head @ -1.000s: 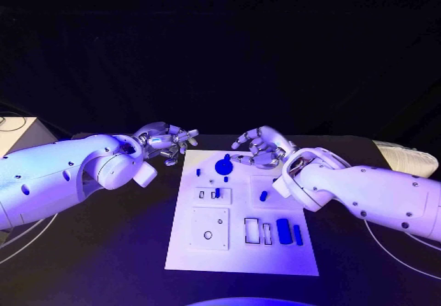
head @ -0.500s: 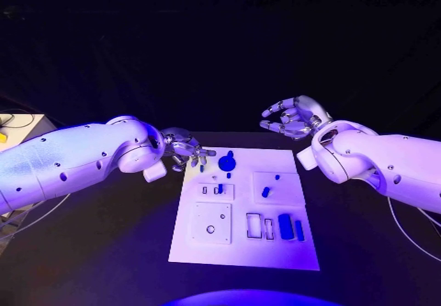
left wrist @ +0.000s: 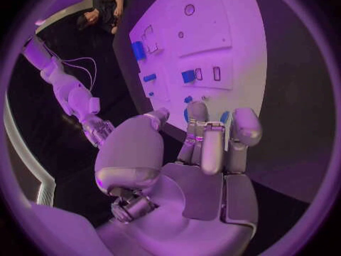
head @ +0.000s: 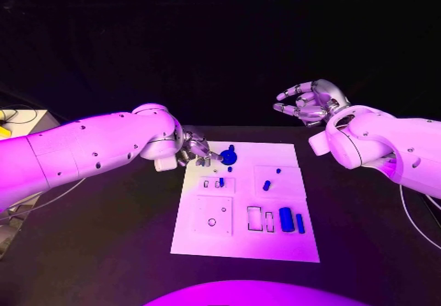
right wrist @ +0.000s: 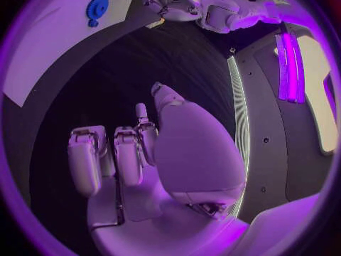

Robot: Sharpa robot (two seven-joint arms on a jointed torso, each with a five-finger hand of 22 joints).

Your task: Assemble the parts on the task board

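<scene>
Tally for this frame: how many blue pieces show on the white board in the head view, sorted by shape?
Round gear: 1
Long bars: 2
Small pegs and studs: 5
Total: 8, not counting any hidden under the left hand.

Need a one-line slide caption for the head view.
Left hand reaches the task board near the blue gear; right hand raised, empty.

Head camera: high, looking down on the bench [head: 110,242] and whole task board [head: 246,245]. Left wrist fisheye: close behind the left robot hand [left wrist: 202,148], facing the board beyond its fingers. Right wrist fisheye: behind the right robot hand [right wrist: 135,153], sharing the board's gear corner [right wrist: 97,7].
</scene>
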